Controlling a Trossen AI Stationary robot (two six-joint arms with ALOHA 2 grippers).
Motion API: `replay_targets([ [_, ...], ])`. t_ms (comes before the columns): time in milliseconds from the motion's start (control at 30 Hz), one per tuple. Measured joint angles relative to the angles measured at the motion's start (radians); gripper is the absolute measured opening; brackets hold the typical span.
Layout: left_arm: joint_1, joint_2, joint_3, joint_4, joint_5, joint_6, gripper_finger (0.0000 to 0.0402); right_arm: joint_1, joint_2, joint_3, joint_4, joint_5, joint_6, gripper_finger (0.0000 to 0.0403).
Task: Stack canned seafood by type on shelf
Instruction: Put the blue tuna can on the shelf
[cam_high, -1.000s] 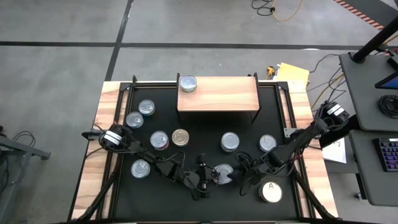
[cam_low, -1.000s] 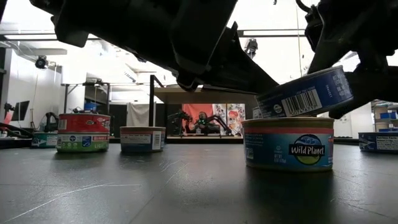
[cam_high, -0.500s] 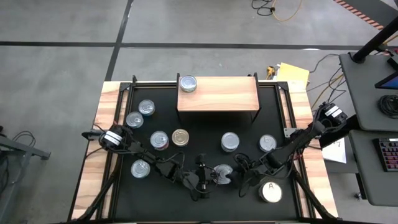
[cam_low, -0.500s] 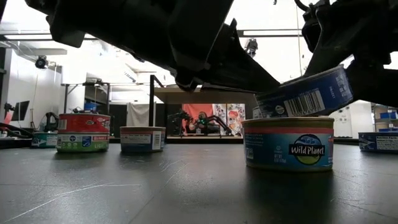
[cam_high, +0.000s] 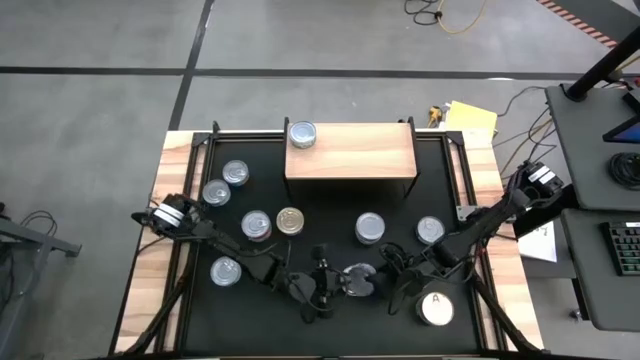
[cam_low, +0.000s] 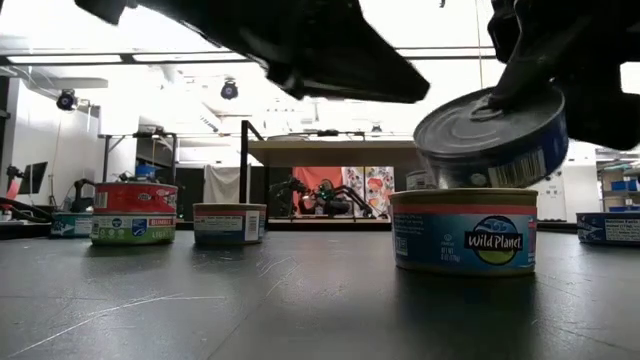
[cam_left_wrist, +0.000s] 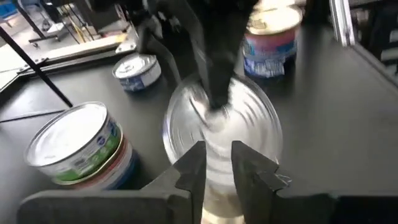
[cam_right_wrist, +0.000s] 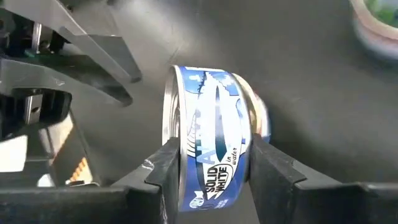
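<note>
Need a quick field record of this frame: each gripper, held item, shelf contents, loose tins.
right gripper: shut on blue tin, held tilted above the Wild Planet tin
left gripper: nearly closed, holding nothing, facing the blue tin
shelf: one silver tin at its left end
"A" tin: on the table near the right arm
other tins: seven loose on the table in the high view
stacking: none on the shelf yet
</note>
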Motion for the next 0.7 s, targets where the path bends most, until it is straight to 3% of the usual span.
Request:
replay_targets([
  [200, -0.001, -0.139, -0.007, -0.203, -0.015, 0.044, 0.0082, -0.001, -0.095, 0.000, -0.039, 0.095, -0.128, 0.0138],
  [367, -0.003, -0.325, -0.109, -0.207, -0.031, 0.108, 0.0082, -0.018, -0.158, -0.001, -0.039, 0.159, -0.263, 0.0138],
  [567, 0.004, -0.572, -0.352, 0.071, 0.024, 0.126, 0.0082, -0.080, -0.198, -0.002, -0.020, 0.157, -0.402, 0.0138],
  [700, 0.020, -0.669, -0.502, 0.303, 0.062, 0.129, 0.0082, -0.173, -0.221, -0.002, 0.021, 0.078, -0.554, 0.0138],
])
